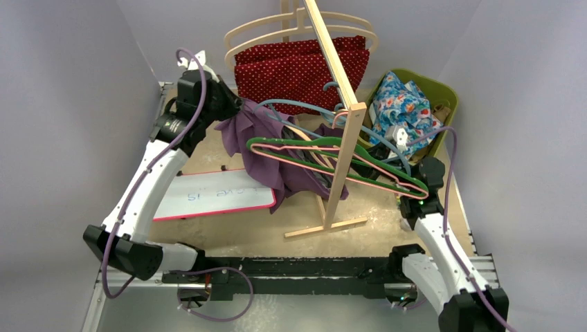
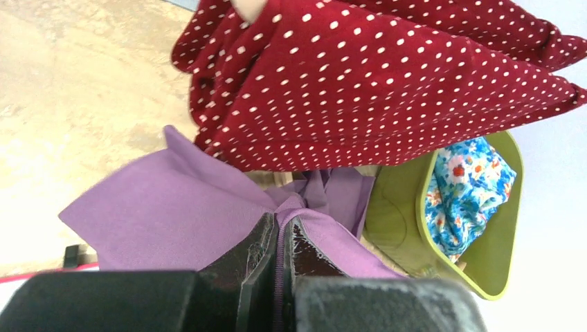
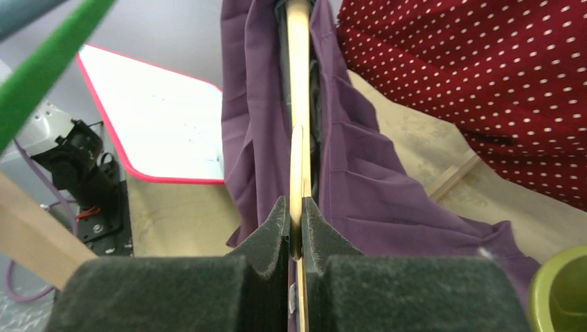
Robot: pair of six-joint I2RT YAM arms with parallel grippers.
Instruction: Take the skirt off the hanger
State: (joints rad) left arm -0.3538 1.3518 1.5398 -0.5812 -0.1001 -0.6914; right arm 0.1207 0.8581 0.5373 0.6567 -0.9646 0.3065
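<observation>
The purple skirt (image 1: pixel 266 162) hangs bunched on a pale wooden hanger (image 3: pixel 298 83) in front of the wooden rack. My left gripper (image 1: pixel 234 111) is at the skirt's upper left corner. In the left wrist view the left gripper (image 2: pixel 280 225) is shut on a fold of the skirt (image 2: pixel 159 221), and the cloth hangs in loose folds from the pinch. My right gripper (image 3: pixel 295 207) is shut on the thin edge of the hanger, with the skirt (image 3: pixel 360 180) draped down both sides of it. From above, the right gripper is mostly hidden behind hangers.
A red dotted garment (image 1: pixel 297 69) hangs at the back. A green bin (image 1: pixel 443 93) with floral cloth (image 1: pixel 401 107) stands at back right. The wooden rack post (image 1: pixel 346 152) carries a green hanger (image 1: pixel 304 143) and others. A red-framed whiteboard (image 1: pixel 214 197) lies at the left.
</observation>
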